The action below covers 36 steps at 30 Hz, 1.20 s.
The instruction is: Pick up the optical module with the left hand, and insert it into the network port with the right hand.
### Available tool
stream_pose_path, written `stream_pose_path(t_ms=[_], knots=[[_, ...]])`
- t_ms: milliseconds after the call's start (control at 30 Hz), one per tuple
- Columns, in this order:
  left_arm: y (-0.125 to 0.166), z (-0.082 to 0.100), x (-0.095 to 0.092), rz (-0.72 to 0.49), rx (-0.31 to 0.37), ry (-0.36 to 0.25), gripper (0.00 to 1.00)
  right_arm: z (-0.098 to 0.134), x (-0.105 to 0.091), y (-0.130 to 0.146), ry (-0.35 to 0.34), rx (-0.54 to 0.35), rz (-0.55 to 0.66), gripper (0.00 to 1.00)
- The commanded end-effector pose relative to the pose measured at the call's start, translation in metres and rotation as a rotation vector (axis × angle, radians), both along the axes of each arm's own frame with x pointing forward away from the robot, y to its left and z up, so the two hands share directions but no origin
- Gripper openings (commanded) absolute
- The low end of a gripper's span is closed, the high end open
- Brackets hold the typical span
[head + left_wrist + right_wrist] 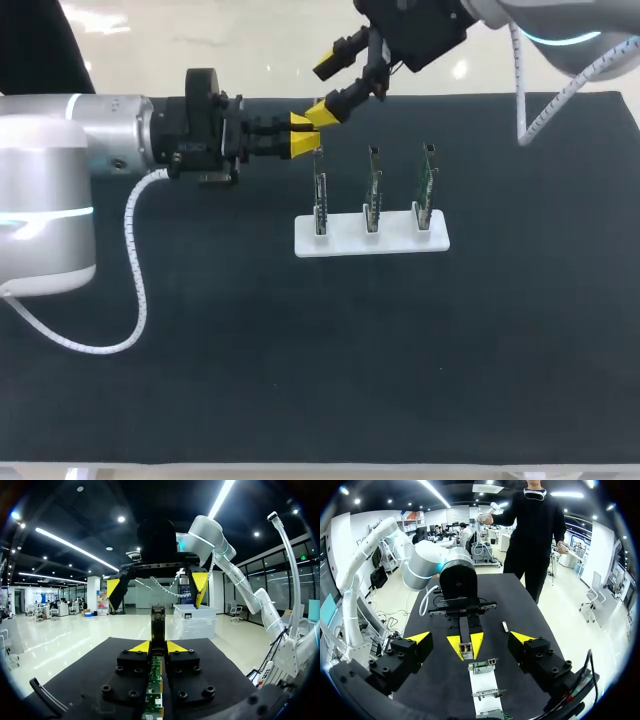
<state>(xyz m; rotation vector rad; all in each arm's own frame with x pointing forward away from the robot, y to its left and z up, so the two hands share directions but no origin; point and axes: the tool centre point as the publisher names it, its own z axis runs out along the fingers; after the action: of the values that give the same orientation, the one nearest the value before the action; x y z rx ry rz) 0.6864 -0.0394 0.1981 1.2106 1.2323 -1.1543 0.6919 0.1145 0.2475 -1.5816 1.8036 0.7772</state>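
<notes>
The optical module (158,624), a slim dark metal bar, juts forward from between the yellow tips of my left gripper (158,647), which is shut on it. In the head view my left gripper (305,135) hovers level just above the top of the leftmost network card (320,190). My right gripper (327,88) faces it from the far side, open, one yellow tip above the other. From the right wrist, the module's end (465,650) lies ahead, centred between my right gripper's (470,638) spread fingers. Seen from the left wrist, my right gripper (157,585) straddles the module's line.
A white stand (371,241) holds three upright green network cards in a row on the dark table mat (320,370); the other two cards (373,185) (428,183) stand to the right. My left arm's white coiled cable (135,300) loops in the air above the mat.
</notes>
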Motion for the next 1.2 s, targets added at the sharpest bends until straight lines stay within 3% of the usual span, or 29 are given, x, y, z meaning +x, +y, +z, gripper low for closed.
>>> stream_pose_path(t_ms=[33,200,300,333,433,533,600,667,733,1133,1167,1200], knots=[[-0.0001,-0.0007,0.0003,0.001,-0.002,-0.002,0.00,-0.0033,-0.0051,0.0013,-0.008,0.002,-0.006,1.00],[-0.0001,-0.0007,0.0003,0.001,-0.002,-0.002,0.00,-0.0074,-0.0082,0.0019,-0.018,0.002,-0.009,0.96],[-0.0001,-0.0007,0.0003,0.001,-0.002,-0.002,0.00,-0.0087,-0.0087,0.0009,-0.022,0.001,-0.006,0.87],[-0.0001,-0.0007,0.0003,0.001,-0.002,-0.002,0.00,-0.0088,-0.0087,0.0006,-0.022,0.001,-0.005,0.73],[-0.0001,-0.0007,0.0003,0.001,-0.002,-0.002,0.00,-0.0086,-0.0090,0.0000,-0.021,-0.001,-0.004,0.47],[-0.0001,-0.0007,0.0003,0.001,-0.002,-0.002,0.00,-0.0079,-0.0096,-0.0004,-0.017,-0.003,-0.004,0.33],[-0.0001,-0.0007,0.0003,0.001,-0.002,-0.002,0.00,-0.0077,-0.0099,-0.0006,-0.016,-0.002,-0.004,0.31],[-0.0001,-0.0007,0.0003,0.001,-0.002,-0.002,0.00,-0.0077,-0.0100,-0.0008,-0.015,-0.002,-0.004,0.20],[-0.0001,-0.0007,0.0003,0.001,-0.002,-0.002,0.00,-0.0078,-0.0102,-0.0010,-0.015,-0.002,-0.005,0.23],[-0.0001,-0.0007,0.0003,0.001,-0.002,-0.002,0.00,-0.0089,-0.0097,-0.0014,-0.019,-0.001,-0.009,0.18],[-0.0001,-0.0007,0.0003,0.001,-0.002,-0.002,0.00,-0.0093,-0.0093,-0.0009,-0.020,-0.002,-0.010,0.01],[-0.0001,-0.0007,0.0003,0.001,-0.002,-0.002,0.00,-0.0097,-0.0090,-0.0007,-0.021,-0.002,-0.010,0.00]])
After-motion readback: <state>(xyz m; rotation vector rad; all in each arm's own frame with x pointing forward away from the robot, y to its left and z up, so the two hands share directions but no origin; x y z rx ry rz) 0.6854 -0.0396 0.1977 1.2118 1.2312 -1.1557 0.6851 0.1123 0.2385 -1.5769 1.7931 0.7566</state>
